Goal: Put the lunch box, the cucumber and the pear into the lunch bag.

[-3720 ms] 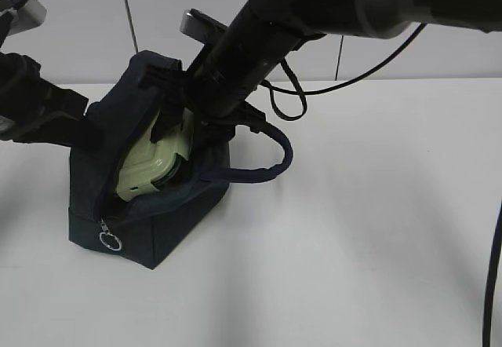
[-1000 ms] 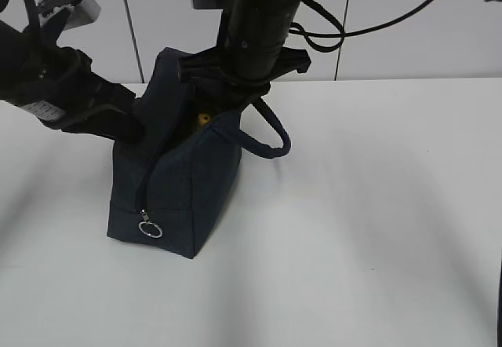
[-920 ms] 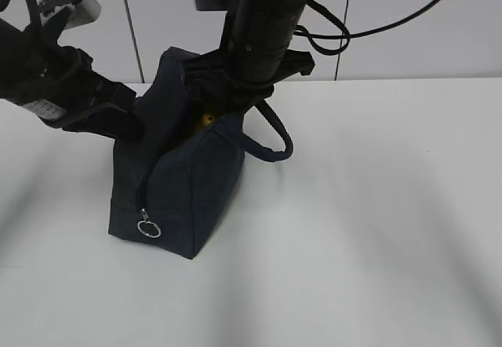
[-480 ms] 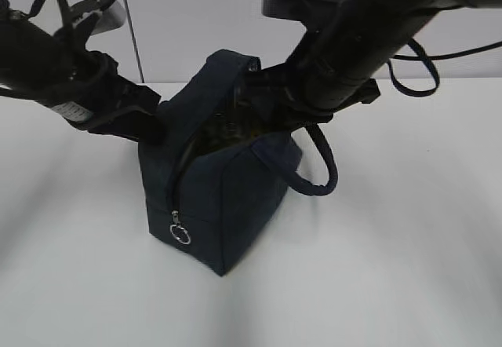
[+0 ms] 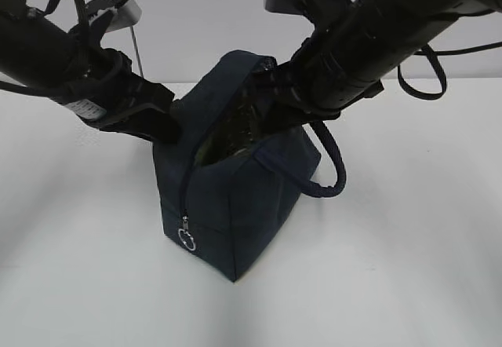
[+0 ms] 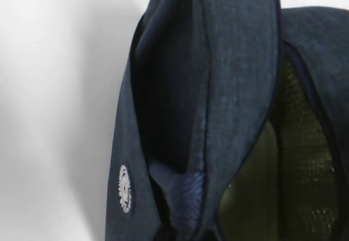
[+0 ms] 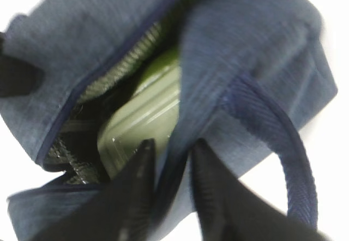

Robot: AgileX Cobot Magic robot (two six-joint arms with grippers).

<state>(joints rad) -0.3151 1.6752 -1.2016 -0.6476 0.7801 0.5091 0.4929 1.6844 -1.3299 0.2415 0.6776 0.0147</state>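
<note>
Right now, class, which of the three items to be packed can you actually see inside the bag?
The lunch box, its sage-green lid showing through the lunch bag opening. A bright green, rounded piece of either the cucumber or the pear is visible beside it.

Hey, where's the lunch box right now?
The lunch box is inside the lunch bag, seen through the open top in the right wrist view, just beyond the right gripper, whose fingers straddle the bag's edge.

**Three views, one bag**

Your exterior camera looks down at a slant across the white table [image 5: 392, 268], framing the lunch bag [image 5: 235, 213] mid-distance. Your left wrist camera sits very close against the bag's outer fabric and opening. Your right wrist camera looks down into the open top from near. All three views share the bag's open mouth.
</note>
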